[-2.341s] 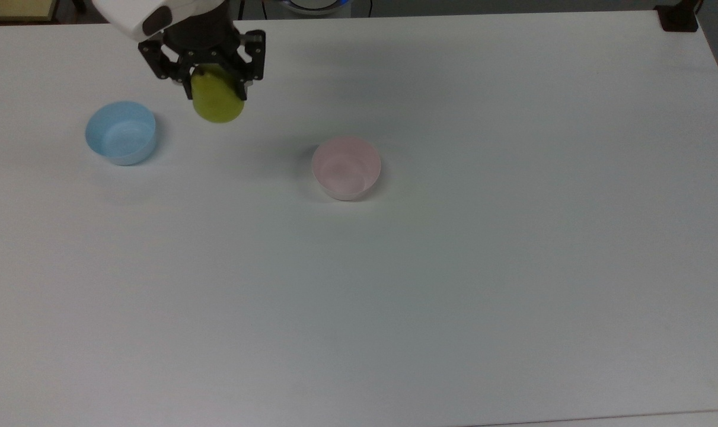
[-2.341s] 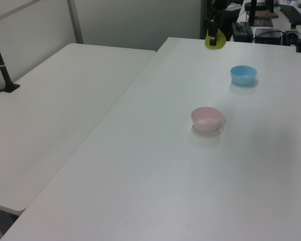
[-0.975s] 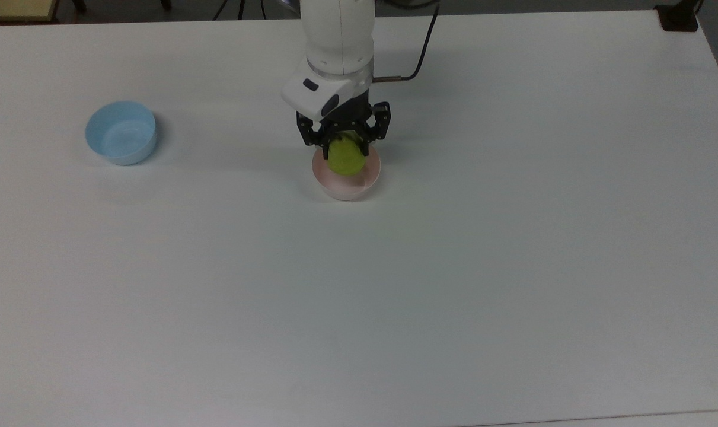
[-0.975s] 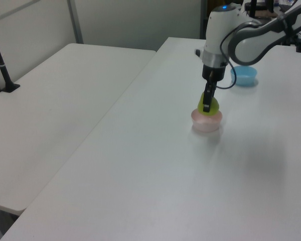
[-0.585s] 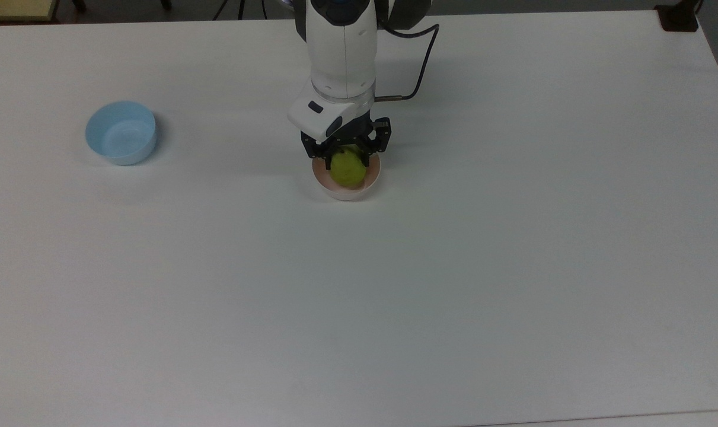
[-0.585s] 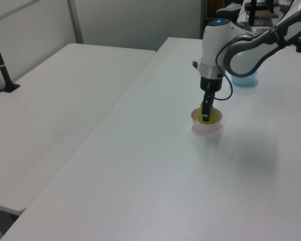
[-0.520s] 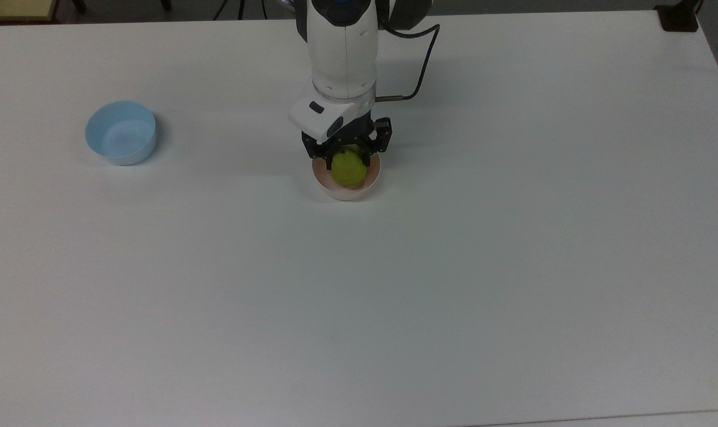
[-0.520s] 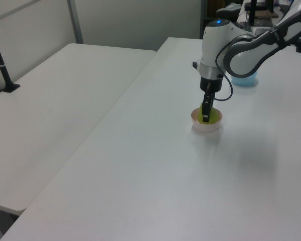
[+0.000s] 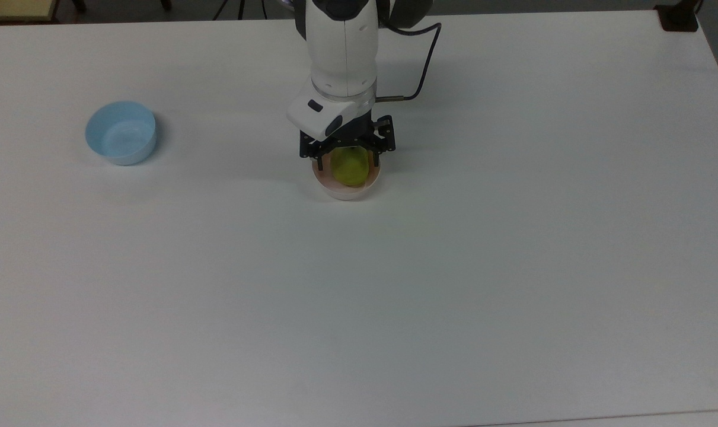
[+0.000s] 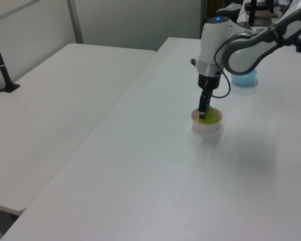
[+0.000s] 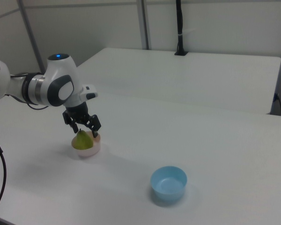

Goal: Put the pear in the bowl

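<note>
Resting inside the pink bowl (image 9: 345, 187), the pear (image 9: 350, 168) sits free | gripper (image 9: 347, 155) just above, fingers spread either side, gripping nothing | right view: pear's dark stem (image 11: 81, 132) upright | top view's left: light blue bowl (image 9: 121, 132), well apart on white table (image 9: 453, 267).

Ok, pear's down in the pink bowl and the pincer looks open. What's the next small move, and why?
Probably lift the pincer straight up. The pear sits inside the pink bowl with the fingers spread on either side of it, no longer clamping it. They hang low by the rim, so a sideways exit might knock the bowl; rising first should clear both.
</note>
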